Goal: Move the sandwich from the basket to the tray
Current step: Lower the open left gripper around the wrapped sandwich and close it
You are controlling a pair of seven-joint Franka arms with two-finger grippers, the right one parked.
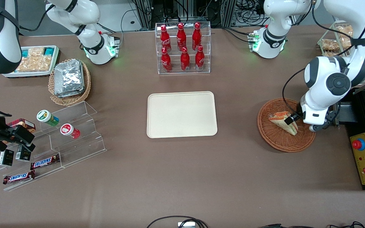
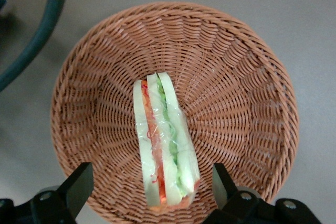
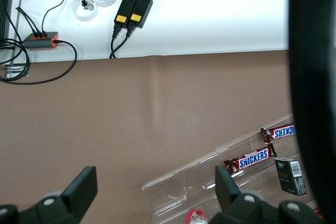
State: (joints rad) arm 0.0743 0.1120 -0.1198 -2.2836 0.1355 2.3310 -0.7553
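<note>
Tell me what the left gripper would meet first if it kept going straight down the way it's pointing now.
Most likely the sandwich. The gripper hangs over the basket with its fingers open and spread to either side of the wedge, so the sandwich lies directly in line. How much gap remains is unclear; the basket floor comes next.

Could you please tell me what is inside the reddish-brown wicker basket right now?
Only the sandwich lies in the basket, with the open gripper straddling it. The weave beneath the sandwich is covered.

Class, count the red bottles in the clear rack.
6: red bottles in the clear rack, three on the upper step, three lower. The claw is open, straddling the sandwich.
</note>
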